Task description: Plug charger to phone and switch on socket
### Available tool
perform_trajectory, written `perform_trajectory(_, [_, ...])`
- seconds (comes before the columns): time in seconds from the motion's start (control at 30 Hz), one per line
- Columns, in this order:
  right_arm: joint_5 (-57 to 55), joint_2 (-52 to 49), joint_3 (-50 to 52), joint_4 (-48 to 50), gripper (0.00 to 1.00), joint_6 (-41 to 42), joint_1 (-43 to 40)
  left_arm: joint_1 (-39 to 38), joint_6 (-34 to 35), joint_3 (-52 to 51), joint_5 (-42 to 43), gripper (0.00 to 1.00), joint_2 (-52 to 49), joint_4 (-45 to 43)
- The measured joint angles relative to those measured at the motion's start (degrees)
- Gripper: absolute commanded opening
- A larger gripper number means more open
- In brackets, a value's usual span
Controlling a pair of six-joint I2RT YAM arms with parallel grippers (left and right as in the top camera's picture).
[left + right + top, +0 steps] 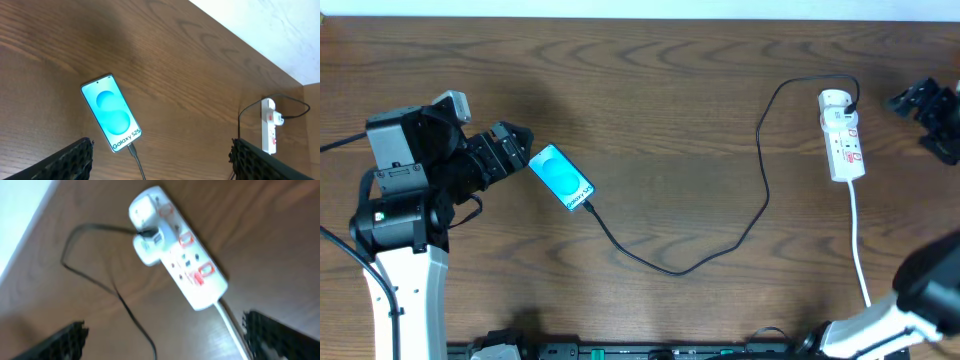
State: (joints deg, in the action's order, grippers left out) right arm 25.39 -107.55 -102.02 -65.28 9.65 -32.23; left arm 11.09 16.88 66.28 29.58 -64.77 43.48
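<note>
The phone [561, 178] lies flat on the wooden table, its cyan screen up. The charger [670, 268] is a thin black cable whose connector sits in the phone's lower end [132, 149]. It loops across the table to a white plug in the socket [843, 138]. My left gripper [525, 152] is open just left of the phone, with nothing between its fingers [65, 162]. My right gripper [905, 100] is open to the right of the socket's far end and apart from it. The right wrist view is blurred; it shows the socket [180, 250] with red switches ahead of the open jaws.
The socket's white cord [860, 250] runs toward the table's front edge near the right arm's base. The table's far edge [250, 45] meets a white surface behind it. Thick black cables lie along the front edge [620, 350].
</note>
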Motion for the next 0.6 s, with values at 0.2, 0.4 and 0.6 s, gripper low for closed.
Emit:
perform_trajectory(0.2, [0.92, -13.25, -13.9, -13.22, 0.99, -10.99, 0.37, 0.0, 0.07, 0.0, 0.02, 0.88, 0.0, 0.04])
perform_trajectory(0.4, [-0.87, -20.55, -19.67, -17.75, 0.99, -19.58, 1.25, 0.0, 0.26, 0.0, 0.02, 0.89, 0.0, 0.04])
perform_trajectory(0.6, [-1.27, -25.05, -19.78, -16.9, 0.99, -24.7, 2.23, 0.0, 0.9, 0.0, 0.02, 0.89, 0.0, 0.04])
